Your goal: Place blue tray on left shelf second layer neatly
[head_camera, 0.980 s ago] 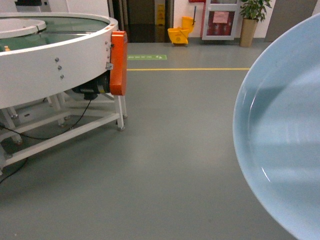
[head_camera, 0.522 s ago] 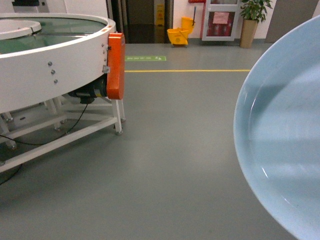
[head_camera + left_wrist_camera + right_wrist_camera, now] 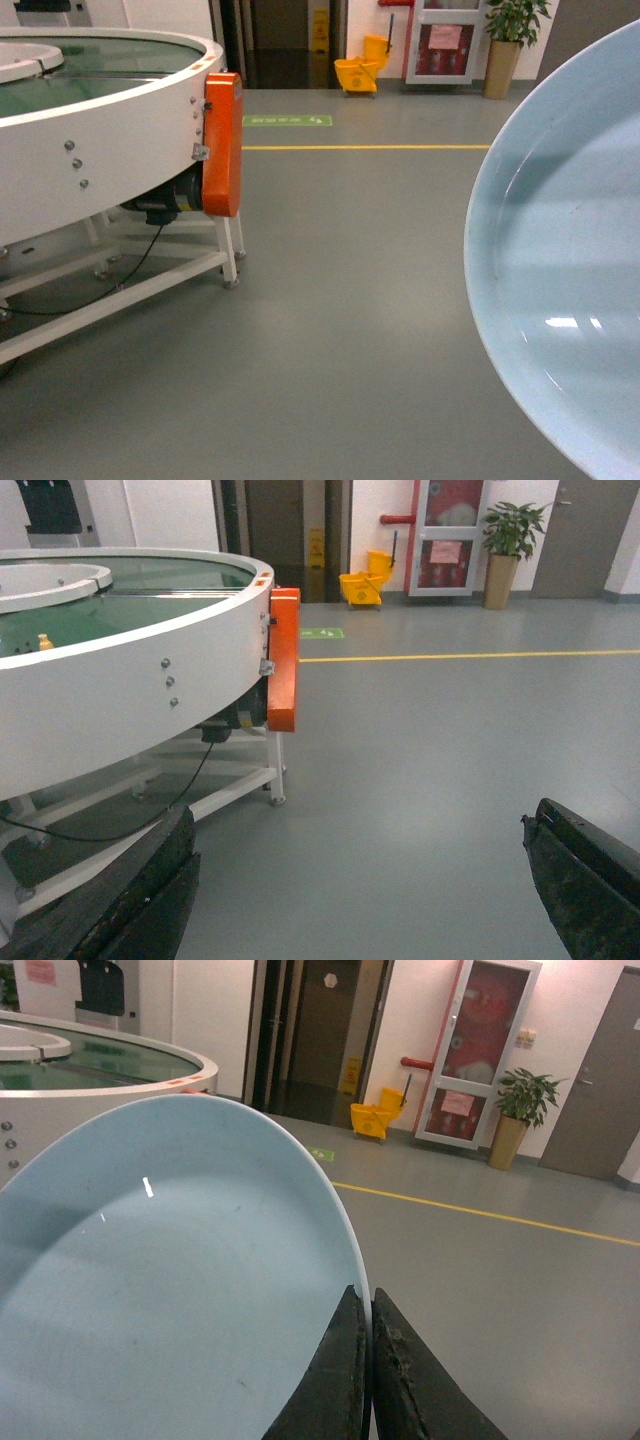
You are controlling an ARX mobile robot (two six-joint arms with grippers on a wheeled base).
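The blue tray (image 3: 570,280) is a pale blue glossy round dish that fills the right side of the head view, held up on edge. In the right wrist view the blue tray (image 3: 170,1290) takes up the left half, and my right gripper (image 3: 369,1300) is shut on its rim, one dark finger on each side. My left gripper (image 3: 360,880) is open over bare grey floor, its two dark fingers (image 3: 140,900) far apart with nothing between them. The left shelf second layer is out of view.
A large white round conveyor table (image 3: 110,130) with an orange guard (image 3: 222,145) stands on white legs at the left. Grey floor (image 3: 340,300) stretches ahead to a yellow line (image 3: 370,147). Far back are a yellow mop bucket (image 3: 359,70), a red cabinet (image 3: 444,40) and a potted plant (image 3: 508,40).
The conveyor table and its orange guard have slid leftwards in the head view, and the floor line has dropped a little. The tray stays in the same place, still gripped.
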